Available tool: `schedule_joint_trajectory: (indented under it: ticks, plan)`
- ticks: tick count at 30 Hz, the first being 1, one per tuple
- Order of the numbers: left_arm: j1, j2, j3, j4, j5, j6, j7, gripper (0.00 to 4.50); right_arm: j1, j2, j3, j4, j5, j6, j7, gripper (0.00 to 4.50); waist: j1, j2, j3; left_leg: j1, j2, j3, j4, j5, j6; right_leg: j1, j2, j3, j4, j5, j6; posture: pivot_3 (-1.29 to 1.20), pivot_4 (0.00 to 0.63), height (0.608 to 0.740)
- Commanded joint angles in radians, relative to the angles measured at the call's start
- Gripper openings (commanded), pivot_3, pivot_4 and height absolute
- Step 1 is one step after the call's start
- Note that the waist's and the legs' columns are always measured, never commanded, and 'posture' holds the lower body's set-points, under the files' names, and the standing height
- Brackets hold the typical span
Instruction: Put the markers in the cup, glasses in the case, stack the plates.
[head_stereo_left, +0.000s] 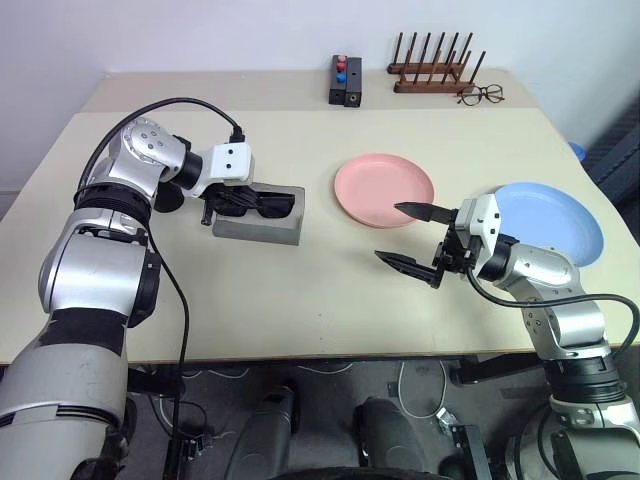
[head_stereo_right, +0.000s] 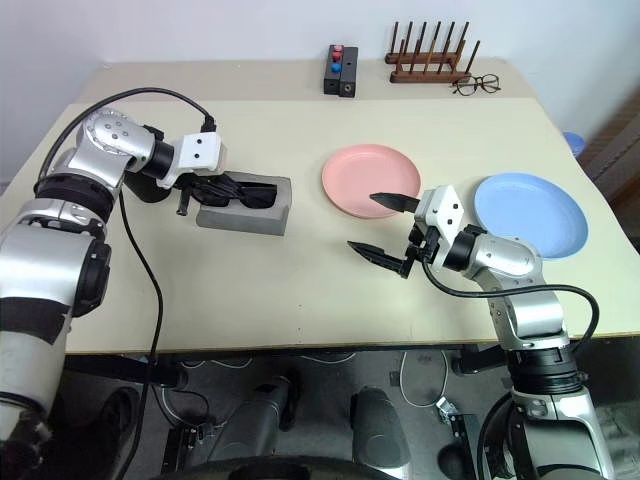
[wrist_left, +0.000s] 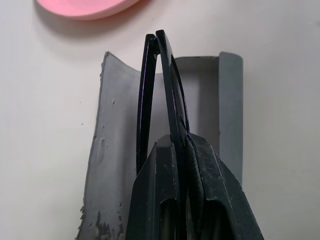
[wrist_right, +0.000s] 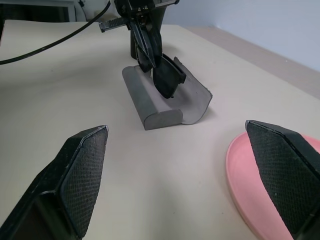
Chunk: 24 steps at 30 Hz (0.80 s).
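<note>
My left gripper (head_stereo_left: 222, 204) is shut on the black glasses (head_stereo_left: 262, 205) and holds them on edge in the open grey case (head_stereo_left: 262, 230). The left wrist view shows the folded frame (wrist_left: 167, 75) pinched between the fingers (wrist_left: 205, 190), over the case's lining (wrist_left: 110, 150). The black cup (head_stereo_left: 166, 199) is mostly hidden behind my left wrist. The markers are out of view. The pink plate (head_stereo_left: 385, 190) lies at mid-table and the light blue plate (head_stereo_left: 560, 222) to its right, apart from it. My right gripper (head_stereo_left: 392, 232) hangs open and empty between them, near the pink plate's front rim.
At the back of the table stand a wooden peg rack (head_stereo_left: 430, 70), thin wire-framed spectacles (head_stereo_left: 482, 95) and a black box with red and blue buttons (head_stereo_left: 345, 80). A black cable (head_stereo_left: 175, 105) loops over my left arm. Bare tabletop (head_stereo_left: 300, 300) runs along the front edge.
</note>
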Motion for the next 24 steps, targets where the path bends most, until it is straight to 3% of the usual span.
schedule_joint_trajectory:
  ticks: [1, 7, 18, 24]
  plan:
    - [0.012, -0.002, 0.017, 0.003, -0.002, 0.0, 0.013, 0.09, 0.002, -0.012, -0.015, -0.033, 0.008, 0.0, -0.001, 4.5, 0.0, 0.0, 0.0, 0.0, 0.0, 0.0, 0.0, 0.0, 0.0, 0.0, 0.0, 0.0, 0.0, 0.0, 0.0, 0.0, 0.15, 0.74]
    - [0.045, -0.01, 0.017, 0.005, -0.001, 0.013, -0.022, 0.09, 0.002, -0.015, -0.015, -0.035, 0.005, 0.001, -0.006, 4.5, 0.0, 0.0, 0.0, 0.0, 0.0, 0.0, 0.0, 0.0, 0.0, 0.0, 0.0, 0.0, 0.0, 0.0, 0.0, 0.0, 0.15, 0.74]
    - [0.03, -0.029, 0.093, 0.0, -0.082, 0.231, -0.221, 0.09, -0.006, -0.003, -0.006, -0.02, -0.011, -0.01, -0.008, 4.5, -0.001, 0.0, 0.0, 0.0, 0.0, 0.0, 0.0, 0.0, 0.0, 0.0, 0.0, 0.0, 0.0, 0.0, 0.0, 0.0, 0.15, 0.74]
    - [0.051, -0.032, 0.023, -0.003, -0.128, 0.246, -0.228, 0.09, -0.016, -0.005, -0.01, -0.012, -0.01, -0.012, -0.006, 4.5, 0.0, 0.0, 0.0, 0.0, 0.0, 0.0, 0.0, 0.0, 0.0, 0.0, 0.0, 0.0, 0.0, 0.0, 0.0, 0.0, 0.15, 0.74]
